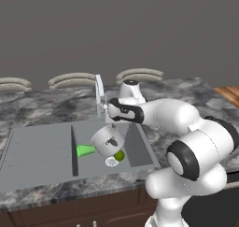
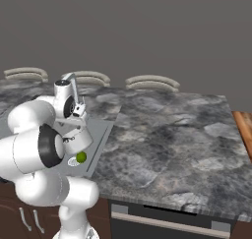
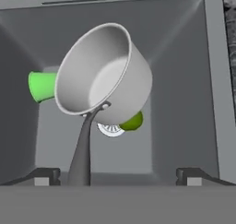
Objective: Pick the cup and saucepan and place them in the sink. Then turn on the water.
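The saucepan [image 3: 103,75] is tilted inside the sink basin [image 3: 184,80], its pale inside facing up toward my hand. Its long handle [image 3: 82,149] reaches back between my fingers without either one touching it. My gripper [image 3: 119,174] hangs open just above the basin, and it shows below the hand in the left base view [image 1: 117,124]. The green cup [image 3: 41,85] lies on its side on the basin floor, partly hidden behind the saucepan [image 1: 108,141]. Cup [image 1: 85,150] and pan also appear from the left base.
A small yellow-green ball [image 3: 132,121] lies by the round drain [image 3: 110,130] under the pan. The silver faucet [image 1: 99,93] stands at the basin's back edge, close to my wrist. The drainboard [image 1: 37,149] lies left of the basin, with marbled counter [image 2: 167,134] around.
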